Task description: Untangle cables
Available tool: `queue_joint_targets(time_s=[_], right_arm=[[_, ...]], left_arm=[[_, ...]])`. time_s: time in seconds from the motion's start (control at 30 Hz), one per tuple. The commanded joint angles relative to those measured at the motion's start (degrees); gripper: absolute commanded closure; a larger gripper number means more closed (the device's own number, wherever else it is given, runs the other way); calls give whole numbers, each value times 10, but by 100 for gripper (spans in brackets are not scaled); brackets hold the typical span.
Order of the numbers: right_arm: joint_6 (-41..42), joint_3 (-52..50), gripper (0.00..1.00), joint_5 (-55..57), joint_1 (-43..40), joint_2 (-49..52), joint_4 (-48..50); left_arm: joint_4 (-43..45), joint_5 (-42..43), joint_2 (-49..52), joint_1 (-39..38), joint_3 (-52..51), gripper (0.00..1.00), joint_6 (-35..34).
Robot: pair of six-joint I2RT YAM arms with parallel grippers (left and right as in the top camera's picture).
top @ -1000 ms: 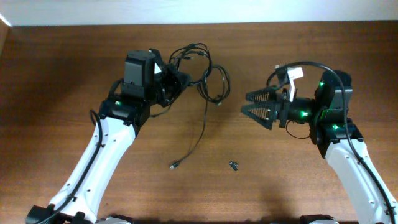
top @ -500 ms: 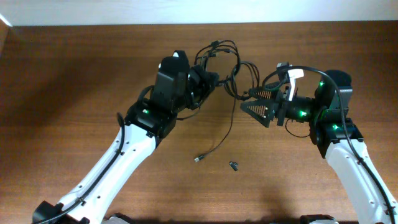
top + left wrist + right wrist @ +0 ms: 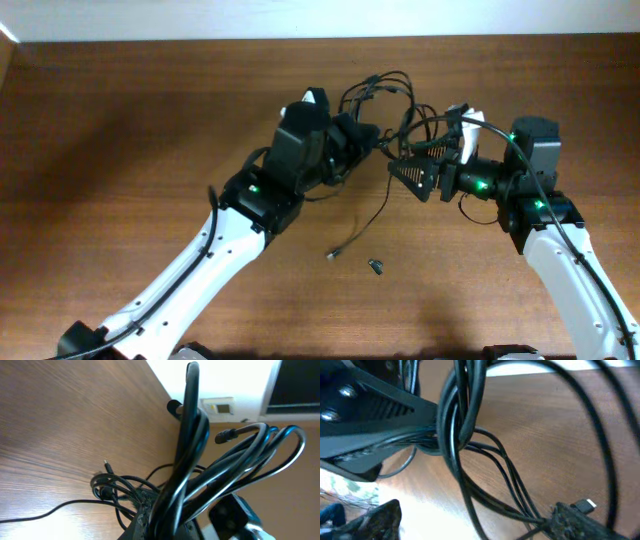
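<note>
Left tool [image 3: 366,140]: jaws together, clamped on the cables [image 3: 385,95].
Cables: thin black cords bunched in a looping knot at the left tool's tip, near the middle of the bench's far edge. The loops arch away from the grip toward that edge and over toward the right tool. In the left wrist view the bundle [image 3: 200,460] rises out of the jaws, with a few thinner coils hanging in the air behind it.
Loose strand [image 3: 340,251]: runs from the bunch toward the near edge, and its small plug end lies on the bench.
Right tool [image 3: 398,164]: fingers apart, pointing at the knot from the right. In the right wrist view several cords [image 3: 457,435] cross the gap between its fingers [image 3: 382,520]. Whether they touch a finger cannot be told.
Small dark piece [image 3: 376,266]: lies on the bench just right of the strand's plug, apart from it.
Bench [image 3: 100,120]: brown wood grain.
</note>
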Motion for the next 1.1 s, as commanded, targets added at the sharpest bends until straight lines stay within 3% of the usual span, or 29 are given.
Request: queue_joint_targets(time_s=[0.0, 0.03, 0.13, 0.23, 0.27, 0.3, 0.33, 0.47, 0.67, 0.87, 1.07], right_arm=[[-17, 6, 11, 8, 4, -2, 0], [-17, 6, 14, 8, 4, 1, 0], [-17, 6, 44, 8, 4, 1, 0], [-17, 6, 67, 7, 4, 1, 0], [-17, 6, 81, 7, 4, 1, 0], [-16, 6, 85, 7, 4, 1, -2], [-16, 6, 96, 7, 4, 1, -7], [-12, 6, 96, -34, 4, 1, -38], [-5, 6, 96, -255, 3, 1, 12], [197, 6, 96, -294, 3, 1, 249], [296, 6, 96, -257, 3, 1, 403]], left_arm=[[17, 0, 0, -16, 0, 100, -8], [17, 0, 0, -20, 0, 100, -8], [16, 0, 0, -28, 0, 100, -7], [17, 0, 0, -28, 0, 100, -8], [16, 2, 0, -28, 0, 100, -7], [16, 2, 0, -28, 0, 100, -7], [16, 1, 0, -28, 0, 100, -7], [-7, -52, 0, -28, 0, 100, -7], [-98, -185, 0, -28, 0, 100, -7], [-158, -187, 0, -28, 0, 100, -5], [-235, -187, 0, -28, 0, 100, -4]])
